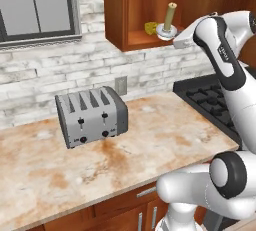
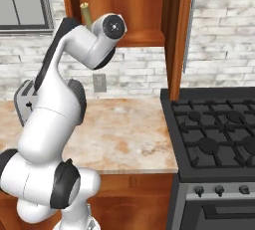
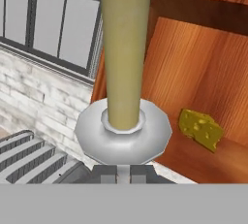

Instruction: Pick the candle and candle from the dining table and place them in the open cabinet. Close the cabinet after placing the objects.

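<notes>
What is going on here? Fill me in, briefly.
The white arm is reaching up into the open wooden wall cabinet, its gripper shut on the silver dish holder of an olive-yellow taper candle. The holder sits at the front edge of the cabinet shelf, whether resting on it or just above I can't tell. A yellow cheese wedge lies on the shelf beside it. Below, a grey toaster stands on the stone counter.

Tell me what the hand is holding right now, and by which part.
The hand is shut on the rim of the silver dish holder of the taper candle, at the lip of the cabinet shelf.
</notes>
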Robot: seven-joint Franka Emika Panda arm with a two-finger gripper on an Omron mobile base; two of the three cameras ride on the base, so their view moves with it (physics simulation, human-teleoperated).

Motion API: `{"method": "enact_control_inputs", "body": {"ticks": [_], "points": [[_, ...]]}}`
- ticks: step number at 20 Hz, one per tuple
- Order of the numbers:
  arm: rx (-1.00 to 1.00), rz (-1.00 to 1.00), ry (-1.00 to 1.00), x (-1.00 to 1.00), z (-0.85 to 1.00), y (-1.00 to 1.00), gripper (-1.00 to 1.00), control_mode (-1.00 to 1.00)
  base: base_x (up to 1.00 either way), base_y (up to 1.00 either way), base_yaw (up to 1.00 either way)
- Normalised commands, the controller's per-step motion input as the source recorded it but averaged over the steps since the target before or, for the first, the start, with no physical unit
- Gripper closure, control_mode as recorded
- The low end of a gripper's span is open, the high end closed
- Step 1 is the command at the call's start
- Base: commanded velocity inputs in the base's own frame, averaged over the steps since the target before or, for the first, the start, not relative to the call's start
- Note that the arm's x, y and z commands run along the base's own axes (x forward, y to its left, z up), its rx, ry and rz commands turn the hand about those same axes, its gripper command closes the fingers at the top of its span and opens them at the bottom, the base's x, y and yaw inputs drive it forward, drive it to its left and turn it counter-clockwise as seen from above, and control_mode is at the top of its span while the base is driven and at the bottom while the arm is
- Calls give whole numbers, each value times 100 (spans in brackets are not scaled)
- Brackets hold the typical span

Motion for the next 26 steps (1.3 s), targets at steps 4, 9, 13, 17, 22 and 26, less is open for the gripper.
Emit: {"method": "enact_control_inputs", "body": {"ticks": [4, 9, 13, 17, 22, 26], "points": [[1, 2, 4, 16, 0, 12, 100, -100, 0, 0, 0], [0, 3, 8, 27, 0, 5, 100, -100, 0, 0, 0], [1, 2, 5, 19, 0, 2, 100, -100, 0, 0, 0], [3, 3, 1, 18, 0, 1, 100, -100, 0, 0, 0], [6, 4, 0, 26, 0, 1, 100, -100, 0, 0, 0], [1, 1, 2, 28, -2, 6, 100, -100, 0, 0, 0]]}}
